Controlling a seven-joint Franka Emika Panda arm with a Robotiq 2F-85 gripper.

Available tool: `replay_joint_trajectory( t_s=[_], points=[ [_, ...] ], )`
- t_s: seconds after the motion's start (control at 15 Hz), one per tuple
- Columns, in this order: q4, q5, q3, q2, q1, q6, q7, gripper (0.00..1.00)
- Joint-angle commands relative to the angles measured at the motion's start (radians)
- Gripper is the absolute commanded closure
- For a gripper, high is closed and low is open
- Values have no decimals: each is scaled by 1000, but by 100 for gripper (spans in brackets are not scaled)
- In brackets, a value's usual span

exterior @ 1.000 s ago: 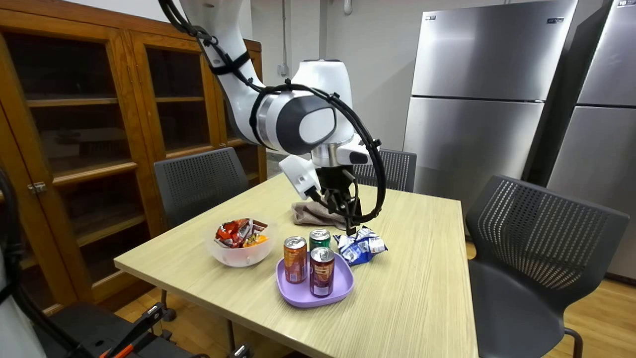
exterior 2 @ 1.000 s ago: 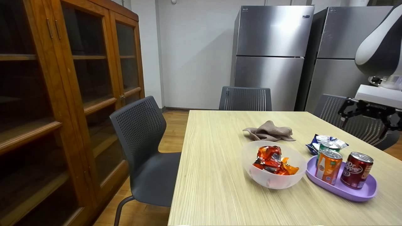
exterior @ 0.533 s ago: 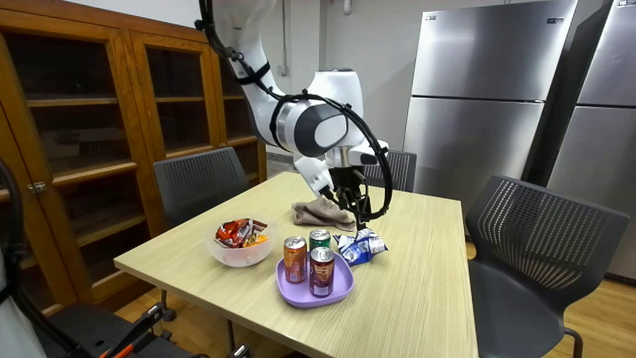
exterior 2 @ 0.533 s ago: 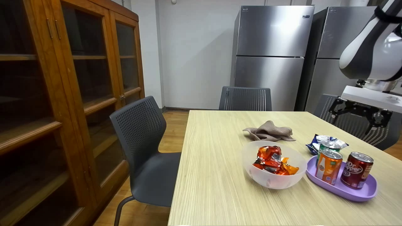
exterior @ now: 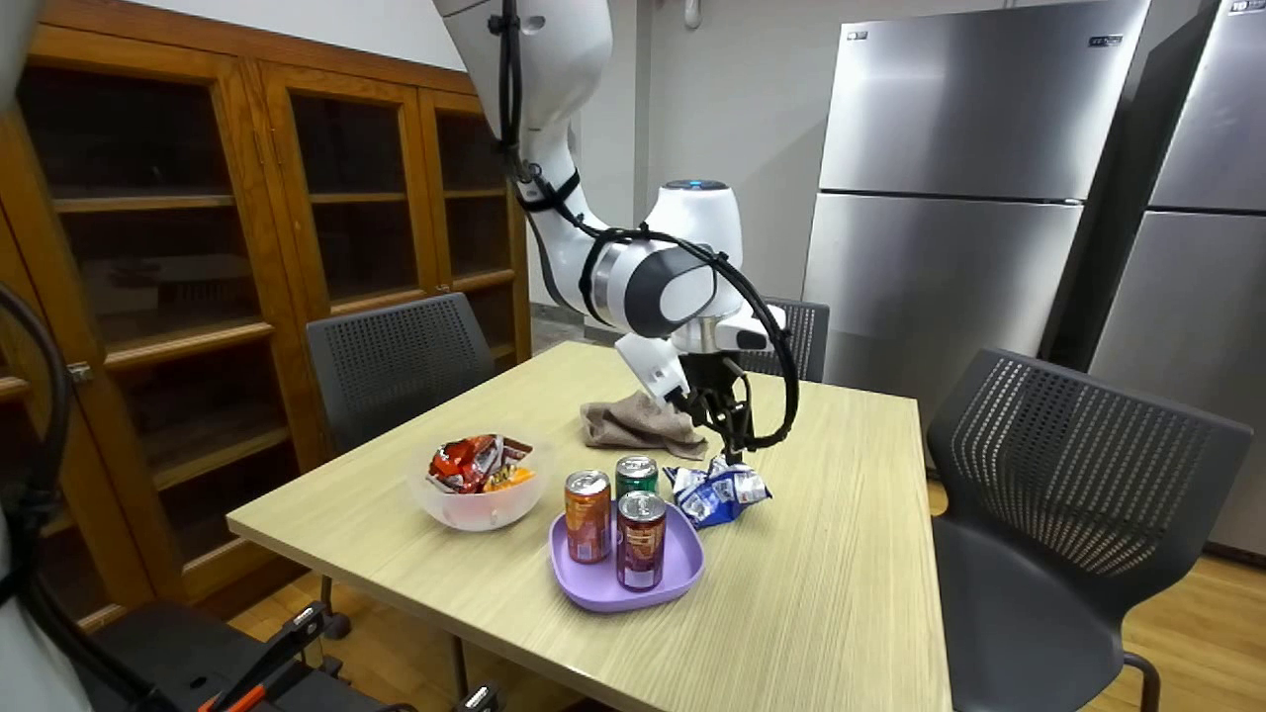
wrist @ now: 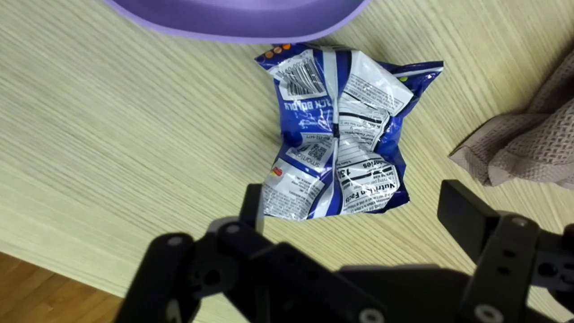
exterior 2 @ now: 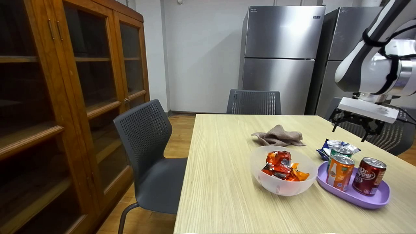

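The gripper [wrist: 352,197], fingers spread wide and holding nothing, hangs above the table [wrist: 134,134], apparently squared to the blue-and-white snack bag [wrist: 334,134] at the centre of the wrist view, so that the back seam runs between the two fingers. The bag lies seam side up, probably stable because its slack film settles against the surface, just beside the purple tray [wrist: 242,37] at the top edge and apart from the brown cloth [wrist: 533,143] at right. At lower centre of an exterior view, the tray's raised rim likely serves to retain three upright cans [exterior: 641,544].
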Motion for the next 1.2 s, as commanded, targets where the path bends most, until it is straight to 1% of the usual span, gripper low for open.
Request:
replay_joint_trajectory(
  t_s=[0.0,0.27,0.53,1.07,1.13],
  points=[
    [118,20,35,88,-28,-59,-40,0],
    [186,17,41,155,-28,-91,-38,0],
    [223,19,47,196,-34,-116,-42,0],
    [239,19,46,216,-37,-132,-45,0],
    [238,19,46,216,-38,-133,-46,15]
  ],
)
